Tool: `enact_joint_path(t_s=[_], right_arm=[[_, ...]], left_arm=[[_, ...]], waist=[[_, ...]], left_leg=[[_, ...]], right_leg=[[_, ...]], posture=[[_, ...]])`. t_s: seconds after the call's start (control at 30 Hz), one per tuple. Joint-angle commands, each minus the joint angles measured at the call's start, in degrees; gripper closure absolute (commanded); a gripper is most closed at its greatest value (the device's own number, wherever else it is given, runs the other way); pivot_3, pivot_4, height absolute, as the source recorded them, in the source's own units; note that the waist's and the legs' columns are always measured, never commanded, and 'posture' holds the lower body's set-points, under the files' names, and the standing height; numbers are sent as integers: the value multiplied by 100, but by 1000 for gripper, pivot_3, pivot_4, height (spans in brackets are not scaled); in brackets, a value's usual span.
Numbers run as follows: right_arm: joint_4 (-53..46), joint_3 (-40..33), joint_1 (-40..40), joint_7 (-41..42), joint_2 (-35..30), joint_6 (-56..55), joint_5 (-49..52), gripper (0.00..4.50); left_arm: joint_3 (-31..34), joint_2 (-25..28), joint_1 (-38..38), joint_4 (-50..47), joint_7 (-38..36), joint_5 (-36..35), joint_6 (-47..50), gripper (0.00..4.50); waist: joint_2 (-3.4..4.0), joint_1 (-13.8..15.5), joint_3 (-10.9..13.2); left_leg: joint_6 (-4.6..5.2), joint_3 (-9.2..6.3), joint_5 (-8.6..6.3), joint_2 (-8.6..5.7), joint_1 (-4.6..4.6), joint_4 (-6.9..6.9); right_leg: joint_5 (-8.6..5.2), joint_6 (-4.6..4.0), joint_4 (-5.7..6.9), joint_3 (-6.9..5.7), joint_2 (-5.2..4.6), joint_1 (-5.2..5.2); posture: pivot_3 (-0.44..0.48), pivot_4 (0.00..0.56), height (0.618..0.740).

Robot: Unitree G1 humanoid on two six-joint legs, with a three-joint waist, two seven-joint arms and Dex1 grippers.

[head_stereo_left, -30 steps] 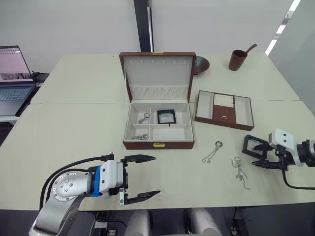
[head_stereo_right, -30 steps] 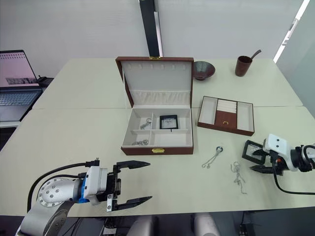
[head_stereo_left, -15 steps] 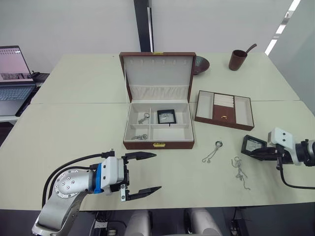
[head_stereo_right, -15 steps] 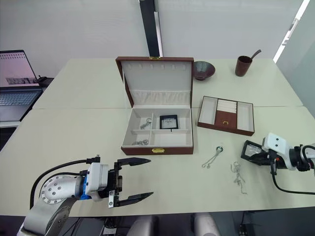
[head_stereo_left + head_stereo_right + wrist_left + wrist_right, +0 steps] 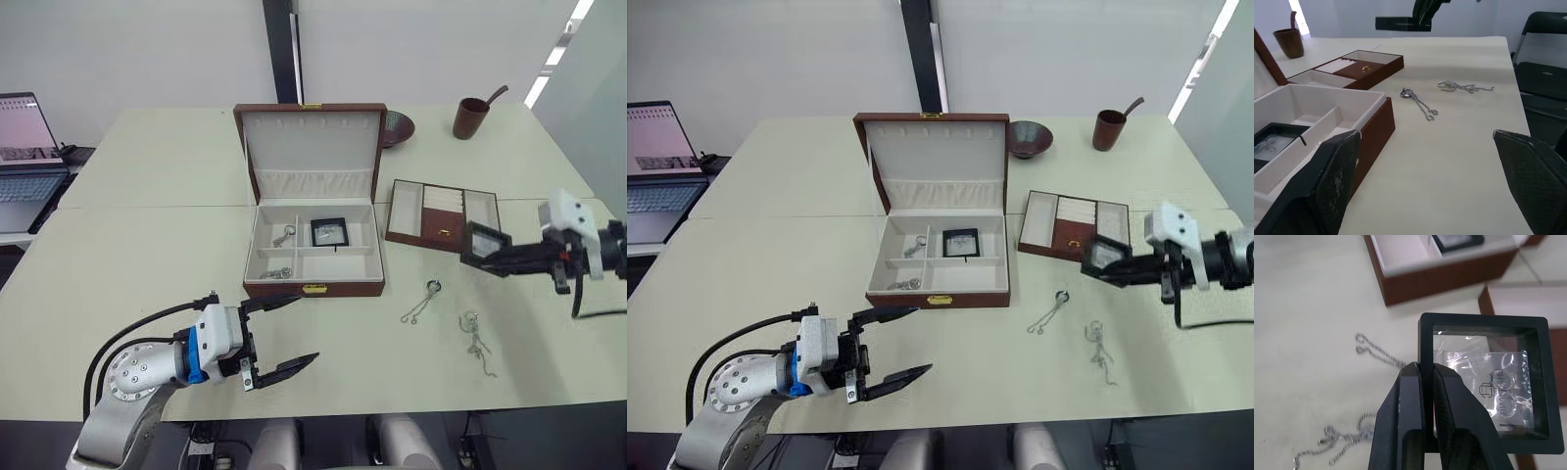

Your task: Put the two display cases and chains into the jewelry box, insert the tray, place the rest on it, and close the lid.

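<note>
Our right claw (image 5: 495, 260) pinches the display case (image 5: 482, 240) by its edge above the desk; we should keep it level toward the jewelry box (image 5: 313, 257), left claw (image 5: 282, 333) open.

table (image 5: 147, 255) | on it: jewelry box (image 5: 313, 279), tray (image 5: 441, 215), two chains (image 5: 421, 302) (image 5: 478, 343), bowl (image 5: 397, 127), cup (image 5: 470, 117)

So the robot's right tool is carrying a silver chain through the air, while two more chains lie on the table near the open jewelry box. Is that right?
Not quite. The right tool is shut on a black display case, not a chain; the right wrist view shows its fingers pinching the frame's edge. The rest holds: two chains lie on the table near the open jewelry box.
</note>
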Motion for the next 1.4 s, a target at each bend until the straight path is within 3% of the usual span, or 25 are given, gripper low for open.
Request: enact_joint_path(t_s=[0.03,0.4,0.63,0.97,1.4], right_arm=[[-6,532,-748,68,422,244,-89,4477],[1045,1758,-2638,86,2099,281,-751,4477],[1661,2252,-3145,-81,2901,339,-1249,4477],[2144,2885,-3443,182,3423,945,-1693,4477],[2412,3148,-3424,73,3809,1376,-1944,4477]], left_arm=[[240,-78,167,-270,321,27,-56,0],[669,-455,983,-858,1313,86,8,0],[781,-665,1411,-1199,1789,71,99,0],[695,-767,1540,-1353,1994,102,153,0],[451,-883,1565,-1386,2155,261,105,0]], waist=[[-2,-8,0],[-3,5,2],[-3,-1,2],[-2,-3,2],[-2,-6,2]], left_leg=[[0,1,0,-1,0,0],[0,-4,0,1,-14,-1],[0,-6,0,2,-11,-2],[0,-6,0,-1,-13,-3],[0,-6,0,-3,-13,-3]], right_leg=[[0,0,-1,1,-1,1],[1,-1,0,-3,-18,-12],[1,-2,4,-7,-17,-12],[1,-3,3,-8,-16,-14],[2,-5,3,-7,-13,-16]], posture=[[0,150,740],[0,150,740],[0,150,740],[0,150,740],[0,150,740]])
